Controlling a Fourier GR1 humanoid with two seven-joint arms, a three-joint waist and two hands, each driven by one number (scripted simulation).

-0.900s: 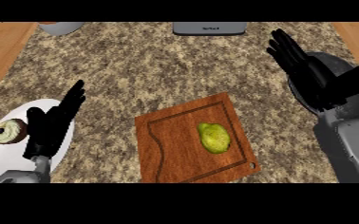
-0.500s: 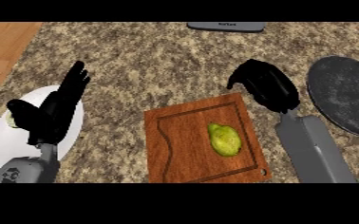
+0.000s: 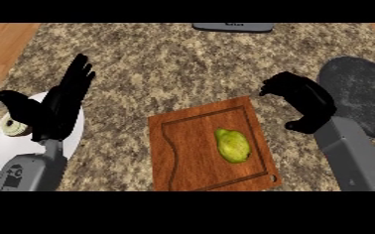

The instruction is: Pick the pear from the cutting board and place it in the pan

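While the left hand [image 3: 58, 111] has no part in this pick, it rests open at the view's left, fingers [image 3: 77, 77] straight and slightly spread, over a white plate [image 3: 21, 146] that carries a pale round item [image 3: 13, 126] I cannot identify. At centre lies the board [image 3: 187, 148], turned a little askew. The pear [image 3: 233, 145] lies on its right half, untouched, which I judge suits a reach from the right. Beside the board's far right corner hangs the right hand [image 3: 304, 101], fingers curled inward around nothing. It is apart from the pear, between fruit and goal. Just right of it sits the dark pan [image 3: 355, 91], cut off by the view's edge, near enough that the carry should be short. Everything stands on a speckled stone counter [image 3: 168, 69], with a wood strip [image 3: 13, 39] at its far left and a grey object [image 3: 233, 27] at the far edge.
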